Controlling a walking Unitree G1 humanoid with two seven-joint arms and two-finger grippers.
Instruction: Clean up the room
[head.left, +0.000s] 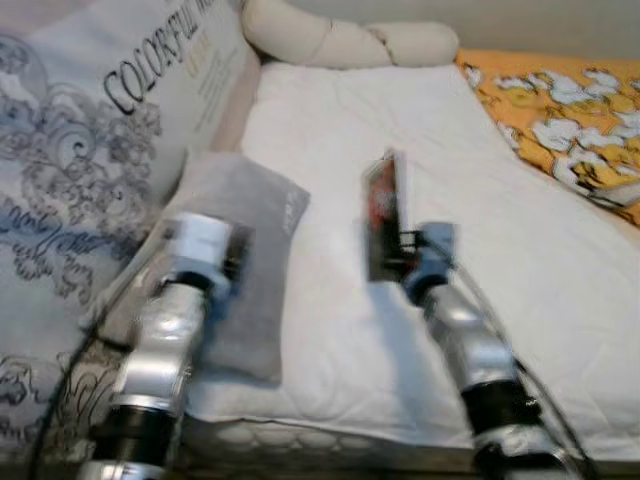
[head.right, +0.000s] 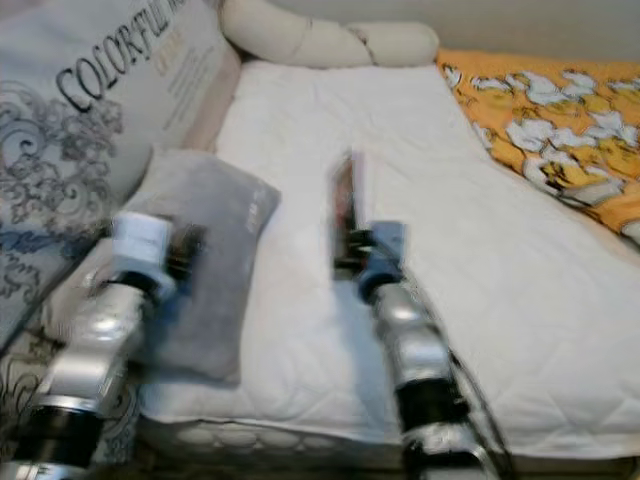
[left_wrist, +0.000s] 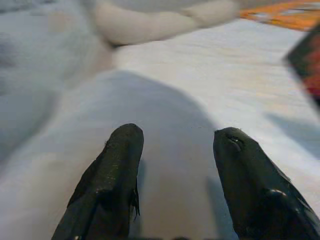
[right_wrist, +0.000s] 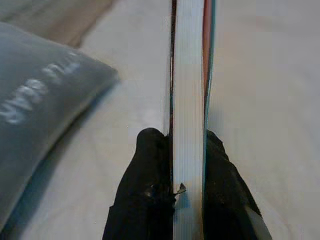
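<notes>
My right gripper (right_wrist: 187, 150) is shut on a thin book (right_wrist: 189, 100) with white page edges and a dark red cover, held on edge above the white mattress (head.left: 480, 250). The same book (head.left: 383, 212) stands upright ahead of my right arm. My left gripper (left_wrist: 177, 145) is open, its two black fingers (left_wrist: 112, 170) apart over a grey pillow (head.left: 250, 240) that lies on the mattress's left side. The left arm's wrist hides part of that pillow.
A large printed cushion (head.left: 90, 130) leans along the left. A cream bolster (head.left: 340, 40) lies at the head of the mattress. An orange flowered blanket (head.left: 570, 110) covers the far right. The mattress's front edge (head.left: 330, 435) is near my arms.
</notes>
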